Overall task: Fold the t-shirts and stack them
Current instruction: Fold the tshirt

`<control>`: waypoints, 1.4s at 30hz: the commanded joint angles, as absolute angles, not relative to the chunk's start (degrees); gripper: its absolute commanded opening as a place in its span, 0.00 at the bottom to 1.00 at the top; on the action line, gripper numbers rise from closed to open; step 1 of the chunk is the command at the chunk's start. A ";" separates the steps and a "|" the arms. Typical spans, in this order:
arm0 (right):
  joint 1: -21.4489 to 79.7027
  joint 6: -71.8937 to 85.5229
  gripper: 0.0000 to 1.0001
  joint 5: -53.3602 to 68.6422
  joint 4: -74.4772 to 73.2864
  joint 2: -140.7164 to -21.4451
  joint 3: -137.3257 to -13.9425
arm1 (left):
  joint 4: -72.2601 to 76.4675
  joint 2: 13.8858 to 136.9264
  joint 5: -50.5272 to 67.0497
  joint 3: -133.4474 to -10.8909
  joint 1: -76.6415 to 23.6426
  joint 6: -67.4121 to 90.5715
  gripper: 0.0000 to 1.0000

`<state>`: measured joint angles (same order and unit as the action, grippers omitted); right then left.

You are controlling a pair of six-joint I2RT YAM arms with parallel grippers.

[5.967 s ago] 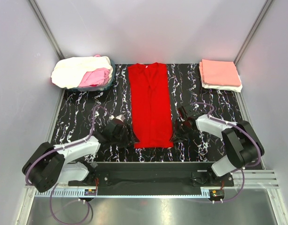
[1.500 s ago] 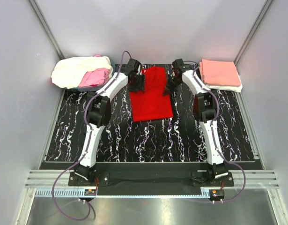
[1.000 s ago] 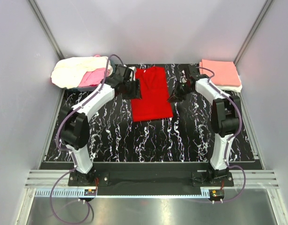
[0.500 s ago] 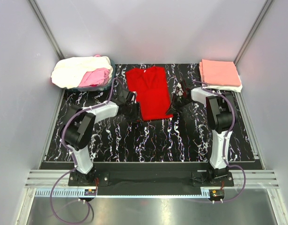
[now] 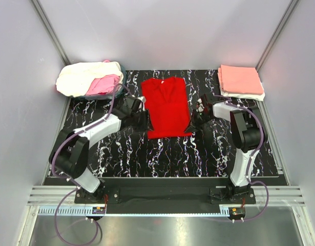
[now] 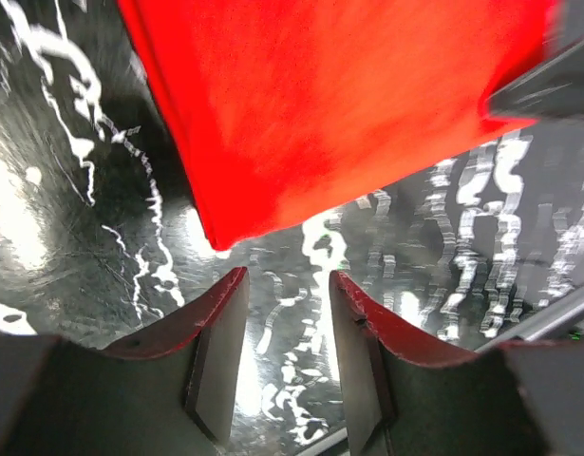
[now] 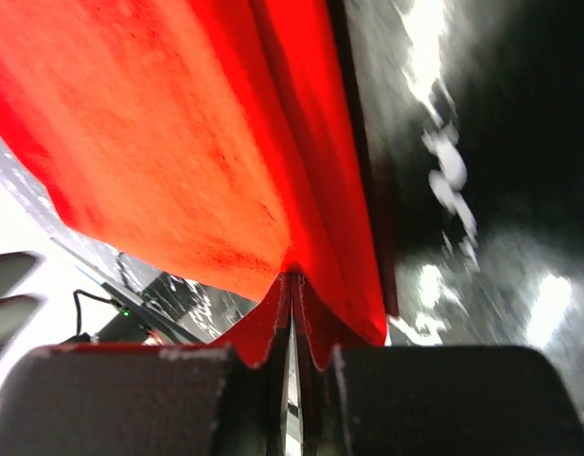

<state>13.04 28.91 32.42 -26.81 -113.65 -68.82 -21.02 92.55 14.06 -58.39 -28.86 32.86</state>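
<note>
The bright red t-shirt (image 5: 167, 107) lies folded in half on the black marbled table (image 5: 162, 154), near its middle back. My left gripper (image 5: 142, 120) is open and empty just left of the shirt's near left corner; in the left wrist view the red cloth (image 6: 339, 104) lies beyond its fingertips (image 6: 225, 294). My right gripper (image 5: 194, 122) is shut on the shirt's near right edge (image 7: 273, 171), pinching the cloth. A folded salmon-pink shirt (image 5: 240, 79) lies on a folded white one (image 5: 244, 95) at the back right.
A heap of cream-white (image 5: 85, 77) and pink (image 5: 103, 84) shirts sits in a basket at the back left. Grey walls close in three sides. A metal rail (image 5: 162, 195) runs along the near edge.
The long red shirt was folded in half toward the back, then drawn nearer. The left gripper has let go and opened. Both arms pulled back toward the near side.
</note>
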 commanded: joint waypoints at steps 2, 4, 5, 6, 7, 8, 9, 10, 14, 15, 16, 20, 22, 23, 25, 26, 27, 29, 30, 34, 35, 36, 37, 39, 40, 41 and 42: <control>13.45 26.72 0.11 28.65 -30.23 -110.12 -67.94 | -21.18 92.35 11.33 -63.10 -29.09 31.55 0.43; 13.36 25.93 0.12 29.00 -31.11 -110.83 -68.64 | -20.57 94.30 12.47 -63.63 -29.35 32.25 0.41; 13.36 25.75 0.14 29.26 -31.64 -110.74 -69.08 | -20.13 95.52 12.83 -63.37 -30.31 32.52 0.40; 13.36 25.49 0.15 29.53 -31.81 -110.66 -69.34 | -19.60 95.89 12.57 -63.11 -30.84 33.13 0.40; 13.45 25.40 0.15 29.71 -32.16 -110.13 -69.78 | -18.99 96.15 11.96 -62.15 -31.55 33.40 0.40; 13.36 25.14 0.15 29.71 -32.60 -109.60 -69.87 | -18.72 96.07 11.43 -61.62 -32.77 33.75 0.40; 13.36 25.22 0.16 29.71 -32.61 -108.99 -69.96 | -18.11 95.89 11.08 -60.13 -33.22 34.45 0.40; 13.36 25.05 0.16 29.79 -32.69 -107.85 -70.13 | -16.97 95.89 10.99 -59.51 -33.57 34.71 0.40; 13.45 24.00 0.16 31.02 -35.50 -106.44 -73.73 | -16.70 97.46 8.70 -57.40 -34.45 34.89 0.40; 13.45 23.82 0.17 31.29 -36.03 -106.26 -74.26 | -16.44 97.82 8.70 -57.04 -34.45 34.89 0.39; 13.36 23.47 0.17 31.38 -36.38 -106.09 -75.31 | -16.26 98.08 8.53 -56.43 -34.45 34.81 0.38; 13.10 21.54 0.17 30.15 -38.14 -106.96 -76.55 | -15.82 98.09 7.74 -54.58 -34.45 34.80 0.38; 12.92 21.36 0.17 30.32 -38.14 -107.84 -76.29 | -16.52 97.39 7.82 -54.67 -34.54 34.89 0.37; 12.83 21.44 0.17 30.50 -37.88 -107.75 -76.03 | -16.87 96.08 7.65 -54.93 -34.72 34.89 0.37; 12.83 21.44 0.17 31.11 -37.62 -107.84 -75.76 | -19.41 94.49 6.69 -56.86 -35.15 34.72 0.38; 12.83 21.62 0.17 31.29 -37.53 -107.58 -75.67 | -20.47 92.92 6.24 -57.74 -35.85 34.63 0.38; 12.83 21.71 0.17 31.38 -37.53 -107.49 -75.59 | -22.13 92.29 5.89 -59.66 -36.12 34.28 0.38; 12.75 21.80 0.17 31.55 -37.44 -107.23 -75.76 | -23.20 90.63 5.28 -61.16 -36.47 34.36 0.37; 12.74 21.80 0.17 31.64 -37.62 -107.23 -75.94 | -23.90 90.44 5.19 -62.39 -36.39 34.28 0.36; 12.83 21.62 0.17 32.17 -37.79 -107.14 -76.20 | -25.75 92.10 3.52 -65.74 -36.39 33.40 0.31; 12.83 21.53 0.17 32.25 -37.88 -107.14 -76.20 | -26.19 93.76 3.08 -66.44 -36.30 32.96 0.29; 12.83 21.36 0.16 32.34 -37.97 -106.96 -76.20 | -26.19 94.74 2.90 -67.40 -36.30 32.70 0.26; 12.83 21.36 0.16 32.34 -38.14 -106.79 -76.11 | -26.10 95.53 2.64 -67.67 -36.30 32.52 0.25; 12.75 20.66 0.16 32.08 -38.58 -106.52 -75.94 | -26.02 98.34 2.02 -68.38 -36.30 32.08 0.23; 12.74 20.39 0.16 31.99 -38.85 -106.26 -75.85 | -25.84 99.22 1.59 -68.38 -36.30 32.17 0.22; 12.83 19.96 0.16 31.73 -39.28 -106.09 -75.85 | -25.84 100.53 1.58 -68.03 -36.30 32.17 0.21; 12.66 19.69 0.16 31.64 -39.55 -105.91 -75.76 | -25.49 101.07 1.58 -67.68 -36.30 32.25 0.21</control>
